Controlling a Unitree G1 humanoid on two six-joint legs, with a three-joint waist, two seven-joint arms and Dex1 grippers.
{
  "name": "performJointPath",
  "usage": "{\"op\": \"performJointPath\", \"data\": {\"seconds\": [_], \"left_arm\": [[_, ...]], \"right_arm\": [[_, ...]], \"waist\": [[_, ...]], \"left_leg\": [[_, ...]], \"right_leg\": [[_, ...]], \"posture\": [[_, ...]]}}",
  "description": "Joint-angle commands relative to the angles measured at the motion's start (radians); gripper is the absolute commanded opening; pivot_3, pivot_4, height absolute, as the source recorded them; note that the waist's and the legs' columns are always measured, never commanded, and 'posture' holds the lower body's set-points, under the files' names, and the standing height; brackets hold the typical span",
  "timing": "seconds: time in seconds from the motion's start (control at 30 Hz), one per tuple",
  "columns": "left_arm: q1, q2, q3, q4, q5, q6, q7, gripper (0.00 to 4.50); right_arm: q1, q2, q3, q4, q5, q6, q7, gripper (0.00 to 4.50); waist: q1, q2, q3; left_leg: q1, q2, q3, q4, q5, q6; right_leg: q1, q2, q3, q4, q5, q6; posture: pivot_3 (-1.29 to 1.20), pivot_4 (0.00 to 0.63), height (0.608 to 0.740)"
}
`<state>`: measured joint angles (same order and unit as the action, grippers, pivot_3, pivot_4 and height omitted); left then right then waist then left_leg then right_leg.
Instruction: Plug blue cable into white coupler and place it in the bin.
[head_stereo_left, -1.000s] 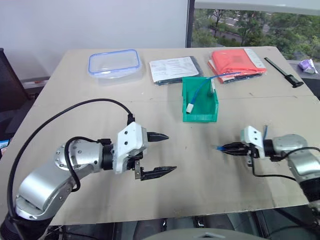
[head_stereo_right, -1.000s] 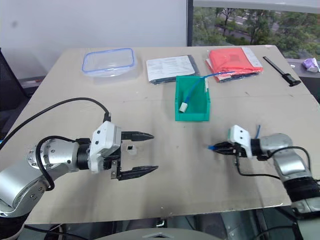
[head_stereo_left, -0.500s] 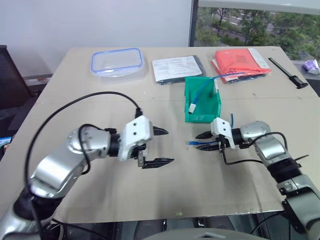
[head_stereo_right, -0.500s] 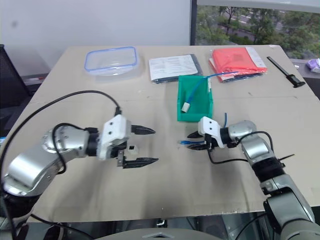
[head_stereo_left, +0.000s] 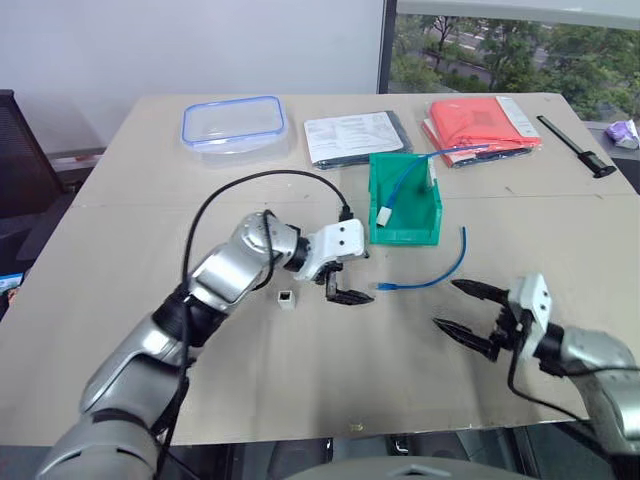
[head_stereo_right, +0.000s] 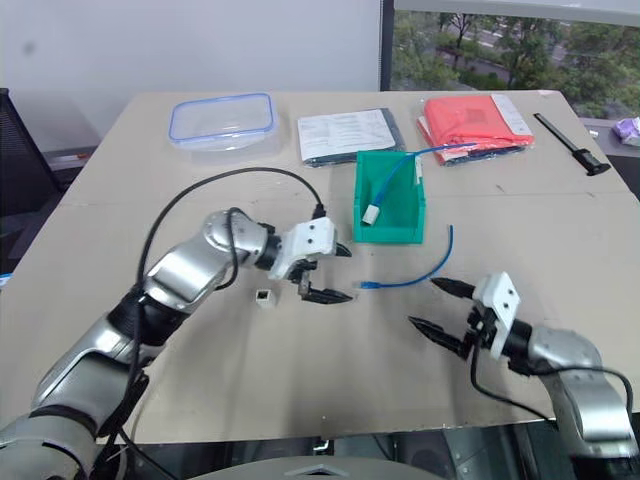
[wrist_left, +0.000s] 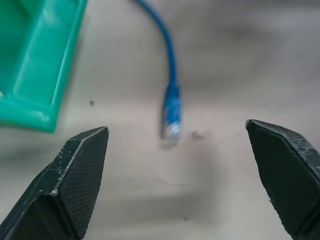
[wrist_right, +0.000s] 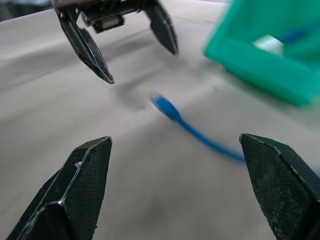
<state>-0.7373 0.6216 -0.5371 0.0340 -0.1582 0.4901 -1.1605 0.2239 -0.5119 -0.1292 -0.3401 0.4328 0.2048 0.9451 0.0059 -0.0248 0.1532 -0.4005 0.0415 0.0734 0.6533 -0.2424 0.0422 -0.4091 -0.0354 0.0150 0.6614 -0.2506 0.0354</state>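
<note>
Left claw (head_stereo_left: 352, 276): fingers wide apart, empty, hanging over the near plug of the blue cable (head_stereo_left: 440, 268).
Right claw (head_stereo_left: 468, 318): spread open, empty, well clear of the cable.
Cable: loose on the worktop (head_stereo_left: 150, 210), just in front of the bin (head_stereo_left: 402, 212).
White coupler (head_stereo_left: 286, 299): beside the left claw, socket seemingly upward.
Risk: the small plug may slide or twist away when pinched; the bin probably already holds another cable.
</note>
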Motion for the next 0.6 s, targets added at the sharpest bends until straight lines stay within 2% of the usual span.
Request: {"op": "performJointPath", "data": {"seconds": [0.03, 0.27, 0.4, 0.43, 0.47, 0.5, 0.53, 0.6], "left_arm": [[-0.046, -0.046, -0.039, 0.055, 0.064, -0.04, -0.028, 4.5], [-0.069, -0.164, -0.063, 0.174, 0.14, -0.078, -0.01, 4.5], [-0.063, -0.168, -0.07, 0.196, 0.187, -0.09, -0.01, 3.3], [-0.058, -0.163, -0.069, 0.194, 0.192, -0.098, -0.017, 2.71], [-0.052, -0.159, -0.068, 0.189, 0.193, -0.1, -0.026, 2.56], [-0.048, -0.156, -0.066, 0.185, 0.194, -0.101, -0.032, 2.19], [-0.043, -0.155, -0.064, 0.181, 0.193, -0.101, -0.038, 1.53], [-0.034, -0.154, -0.056, 0.17, 0.181, -0.096, -0.055, 0.8]], "right_arm": [[0.075, 0.014, -0.049, -0.072, 0.008, -0.056, -0.044, 4.01], [0.145, 0.036, -0.063, -0.112, 0.006, -0.086, -0.12, 4.01], [0.166, 0.027, -0.063, -0.124, 0.001, -0.096, -0.131, 4.07], [0.169, 0.025, -0.063, -0.124, 0.0, -0.099, -0.133, 4.07], [0.17, 0.023, -0.063, -0.123, 0.0, -0.1, -0.135, 4.07], [0.17, 0.022, -0.062, -0.122, 0.0, -0.101, -0.137, 4.07], [0.168, 0.022, -0.058, -0.121, -0.002, -0.102, -0.139, 4.07], [0.161, 0.024, -0.048, -0.121, 0.002, -0.098, -0.143, 4.07]], "waist": [[0.002, 0.0, 0.0], [0.006, 0.0, 0.0], [0.007, 0.0, 0.0], [0.007, 0.0, 0.0], [0.007, 0.0, 0.0], [0.005, 0.0, 0.0], [0.005, 0.0, 0.0], [0.004, 0.0, 0.0]], "left_leg": [[0.0, 0.0, 0.0, 0.0, 0.0, 0.0], [-0.001, -0.001, 0.0, 0.002, 0.0, 0.0], [-0.001, -0.001, -0.001, 0.002, 0.0, 0.0], [-0.001, -0.001, -0.001, 0.002, 0.0, 0.0], [-0.001, -0.001, -0.001, 0.002, 0.0, 0.0], [-0.001, -0.001, -0.001, 0.001, 0.0, 0.0], [-0.001, -0.001, -0.001, 0.001, 0.0, 0.0], [-0.001, -0.001, -0.001, 0.001, 0.0, 0.0]], "right_leg": [[0.0, 0.0, 0.0, 0.0, 0.0, 0.0], [0.0, 0.0, 0.002, 0.0, 0.0, 0.0], [0.0, 0.0, 0.002, 0.0, 0.0, 0.0], [0.0, 0.0, 0.002, 0.0, 0.0, 0.0], [0.0, 0.0, 0.002, 0.0, 0.0, 0.0], [0.0, 0.0, 0.002, 0.0, 0.0, 0.0], [0.0, 0.0, 0.002, 0.0, 0.0, 0.0], [0.0, 0.0, 0.002, 0.0, 0.0, 0.0]], "posture": [[0.0, 0.15, 0.737], [0.0, 0.15, 0.737], [0.0, 0.15, 0.737], [0.0, 0.15, 0.737], [0.0, 0.15, 0.737], [0.0, 0.15, 0.737], [0.0, 0.15, 0.737], [0.0, 0.15, 0.737]]}}
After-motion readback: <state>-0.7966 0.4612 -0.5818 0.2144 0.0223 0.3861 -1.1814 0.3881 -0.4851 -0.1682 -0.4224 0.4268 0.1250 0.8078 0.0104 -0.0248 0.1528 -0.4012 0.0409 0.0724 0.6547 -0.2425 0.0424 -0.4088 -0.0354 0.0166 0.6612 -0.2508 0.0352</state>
